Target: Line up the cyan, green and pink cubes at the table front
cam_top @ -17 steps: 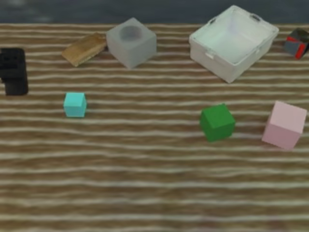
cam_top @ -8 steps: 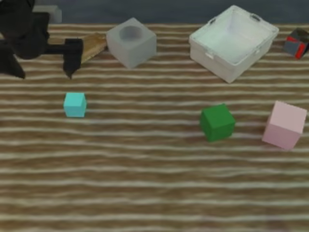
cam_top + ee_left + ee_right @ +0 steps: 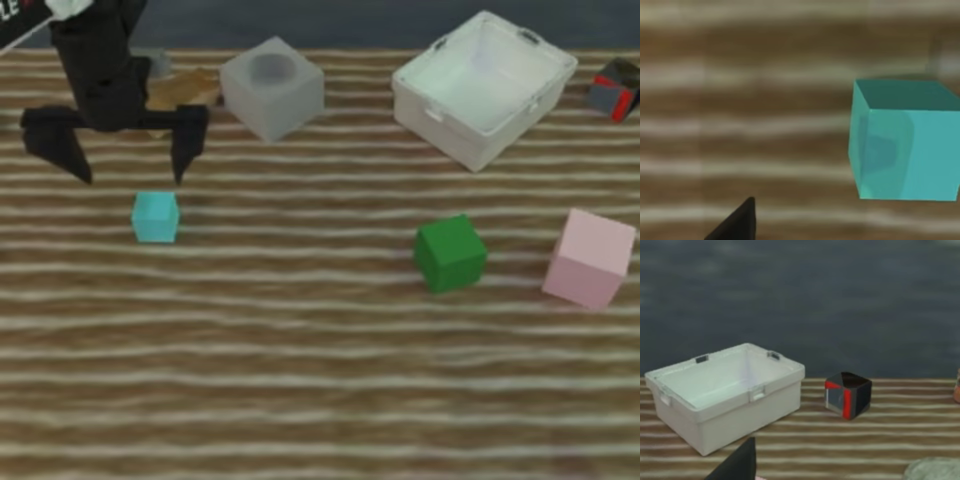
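Observation:
The cyan cube [image 3: 155, 217] rests on the table [image 3: 320, 380] at the left, and shows at the right of the left wrist view. My left gripper [image 3: 132, 178] hangs just behind it, open, its two dark fingers spread wider than the cube and holding nothing. One fingertip [image 3: 737, 225] shows in the left wrist view. The green cube [image 3: 450, 253] sits right of centre, and the pink cube [image 3: 590, 258] lies near the right edge. My right gripper [image 3: 795, 476] is out of the top view; one fingertip [image 3: 742, 462] shows, set far to one side.
Along the back stand a grey cube with a round hollow [image 3: 272, 88], a white bin [image 3: 485, 88], also white bin [image 3: 725, 395], and a dark cube with red marks [image 3: 615, 88], [image 3: 848, 394]. A wooden block [image 3: 190, 88] lies partly under the left arm.
My left arm has swung in from the back left and turned, so its open fingers now stand just behind the cyan cube. None of the cubes has moved.

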